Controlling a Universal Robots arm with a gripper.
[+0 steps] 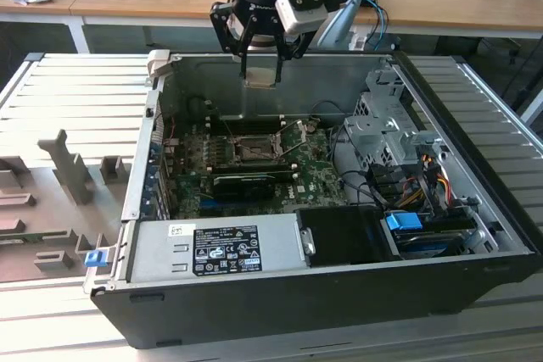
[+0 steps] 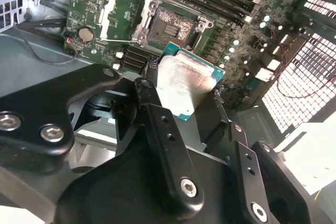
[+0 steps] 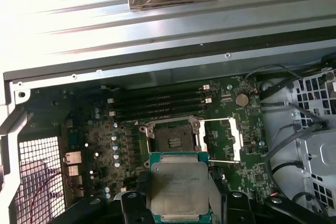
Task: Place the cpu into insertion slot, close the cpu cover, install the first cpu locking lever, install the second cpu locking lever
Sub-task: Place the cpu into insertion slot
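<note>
- Grips the cpu in the claw, clenched on two opposite edges of the chip.
- Hangs in the air over the open computer case, near its far wall in the exterior view and well apart from the green board below.
- Shows the pale metal face of the cpu to both wrist views, with a thin green edge round it in the second wrist view.
- Insertion slot exposed on the board, brownish centre bare inside a silver rim.
- Cpu cover flipped open and lying flat just beside the slot, on the coin cell side, green board visible through its window.
- Thin metal levers angled up beside the slot in the exterior view, apparently unlatched.
- Long black memory slots just next to the insertion slot, between it and the case wall.
- Grey power supply along the near side of the case, tangled cables and a drive cage at the exterior view's right.
- Case on a ribbed grey table, with grey fixture blocks on the table at the exterior view's left.
</note>
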